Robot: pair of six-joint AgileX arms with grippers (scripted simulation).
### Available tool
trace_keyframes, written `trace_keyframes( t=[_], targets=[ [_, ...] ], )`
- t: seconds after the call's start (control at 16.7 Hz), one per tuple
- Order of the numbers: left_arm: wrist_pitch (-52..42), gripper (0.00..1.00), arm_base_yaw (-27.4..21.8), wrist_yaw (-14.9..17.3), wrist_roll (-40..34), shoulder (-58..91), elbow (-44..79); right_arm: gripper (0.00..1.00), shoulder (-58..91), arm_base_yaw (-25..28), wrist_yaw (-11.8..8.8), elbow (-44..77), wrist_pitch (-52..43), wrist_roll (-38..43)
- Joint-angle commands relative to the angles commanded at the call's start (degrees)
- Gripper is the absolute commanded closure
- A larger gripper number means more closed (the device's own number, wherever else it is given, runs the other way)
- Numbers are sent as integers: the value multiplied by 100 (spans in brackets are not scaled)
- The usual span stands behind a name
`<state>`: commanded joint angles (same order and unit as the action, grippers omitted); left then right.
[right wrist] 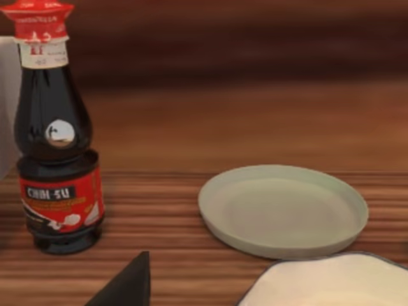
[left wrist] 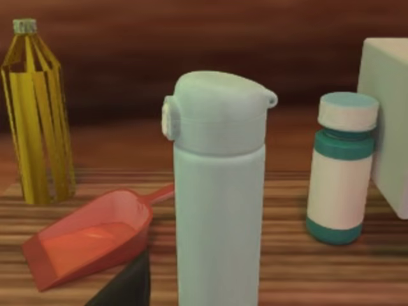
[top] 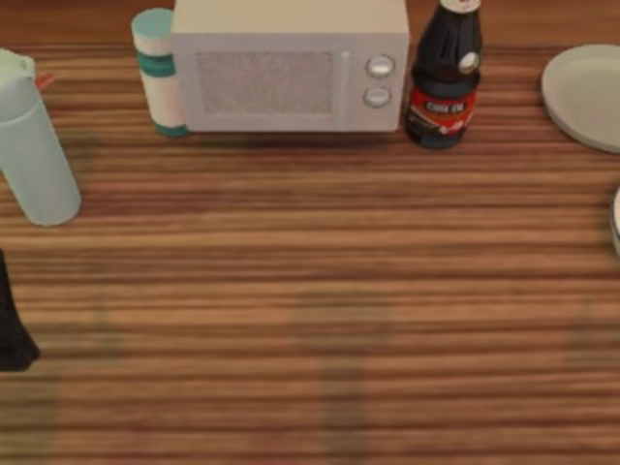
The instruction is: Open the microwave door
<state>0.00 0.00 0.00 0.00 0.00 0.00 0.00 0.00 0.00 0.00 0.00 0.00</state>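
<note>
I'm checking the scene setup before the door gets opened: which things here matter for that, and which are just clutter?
For the job:
microwave
microwave door, shut

Just lying about:
teal-capped white bottle
soy sauce bottle
pale green flask
pale green plate
red scoop
yellow bottle

microwave (top: 289,66): top edge cropped in top view, only one side wall in left wrist view
left gripper (top: 12,329): mostly off-frame, dark tip only, just short of pale flask (left wrist: 218,191)
plate (top: 584,95): right rim cropped
label text on dark bottle (right wrist: 57,137): illegible
</note>
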Motion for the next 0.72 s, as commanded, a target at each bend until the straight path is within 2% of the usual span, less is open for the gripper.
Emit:
trace_keyframes(
  t=[0.18, 0.36, 0.72],
  targets=[
    [0, 0, -34, -26, -16, 56, 57, 0, 0, 0, 0, 0, 0, 0],
    [-2, 0, -323, -270, -160, 587, 572, 0, 0, 0, 0, 0, 0, 0],
    [-59, 0, -1450, -1291, -736, 3292, 2652, 0, 0, 0, 0, 0, 0, 0]
  ],
)
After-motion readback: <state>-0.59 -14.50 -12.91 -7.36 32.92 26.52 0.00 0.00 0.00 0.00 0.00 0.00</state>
